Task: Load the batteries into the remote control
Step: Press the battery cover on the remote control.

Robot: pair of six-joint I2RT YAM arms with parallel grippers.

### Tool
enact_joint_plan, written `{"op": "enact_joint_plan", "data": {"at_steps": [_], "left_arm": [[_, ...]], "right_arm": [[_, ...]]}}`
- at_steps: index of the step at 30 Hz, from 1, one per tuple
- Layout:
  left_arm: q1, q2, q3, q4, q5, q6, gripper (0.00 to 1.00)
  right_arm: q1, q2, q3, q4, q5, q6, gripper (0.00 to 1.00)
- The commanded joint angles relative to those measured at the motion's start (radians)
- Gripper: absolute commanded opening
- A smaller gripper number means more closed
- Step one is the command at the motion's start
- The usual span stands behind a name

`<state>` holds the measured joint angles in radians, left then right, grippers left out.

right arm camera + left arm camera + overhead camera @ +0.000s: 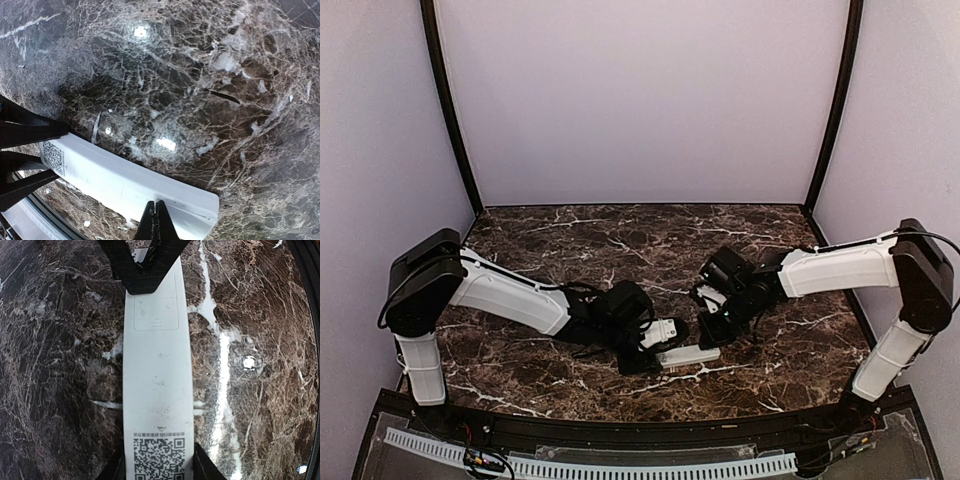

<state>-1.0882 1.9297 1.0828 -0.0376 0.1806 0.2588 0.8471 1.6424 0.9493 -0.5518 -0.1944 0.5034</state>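
Note:
The remote control (157, 370) is a slim white bar turned back side up, with a QR label at one end and a battery cover (156, 315) at the other. My left gripper (158, 467) is shut on its long sides at the QR end. My right gripper (156, 220) is shut, its joined tips pressed on the cover end of the remote control (130, 185). From above, the remote control (688, 355) lies low over the marble between the left gripper (658, 340) and the right gripper (708, 330). The batteries are out of view.
The dark marble table (620, 240) runs back to pale walls between two dark corner posts (450, 110). A white ribbed strip (590, 465) lies along the near edge.

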Motion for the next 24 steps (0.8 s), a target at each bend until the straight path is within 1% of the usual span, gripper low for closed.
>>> {"op": "enact_joint_plan", "data": {"at_steps": [1, 6, 10, 13, 15, 18, 20, 22, 24], "left_arm": [[0.002, 0.073, -0.051, -0.186, -0.018, 0.011, 0.06], [0.001, 0.075, -0.052, -0.186, -0.017, 0.012, 0.06], [0.002, 0.074, -0.05, -0.188, -0.016, 0.011, 0.06], [0.001, 0.074, -0.05, -0.189, -0.016, 0.009, 0.06], [0.001, 0.074, -0.05, -0.188, -0.016, 0.01, 0.06], [0.001, 0.075, -0.05, -0.187, -0.016, 0.01, 0.06], [0.001, 0.074, -0.05, -0.187, -0.016, 0.011, 0.06], [0.002, 0.074, -0.05, -0.187, -0.017, 0.011, 0.06], [0.002, 0.074, -0.051, -0.189, -0.017, 0.011, 0.06]], "right_arm": [[-0.007, 0.021, -0.042, -0.096, 0.082, 0.01, 0.0], [-0.006, -0.08, 0.117, -0.208, 0.091, 0.001, 0.0], [-0.007, -0.094, 0.183, -0.243, 0.109, -0.004, 0.0], [-0.007, -0.077, 0.134, -0.213, 0.102, 0.004, 0.0], [-0.009, -0.047, 0.062, -0.152, 0.087, 0.017, 0.0], [-0.016, 0.025, -0.045, -0.064, 0.043, 0.034, 0.0], [-0.018, 0.074, -0.089, -0.021, 0.028, 0.038, 0.0], [-0.018, 0.101, -0.091, -0.032, 0.037, 0.033, 0.0], [-0.02, 0.081, -0.067, -0.068, 0.053, 0.028, 0.0]]}}
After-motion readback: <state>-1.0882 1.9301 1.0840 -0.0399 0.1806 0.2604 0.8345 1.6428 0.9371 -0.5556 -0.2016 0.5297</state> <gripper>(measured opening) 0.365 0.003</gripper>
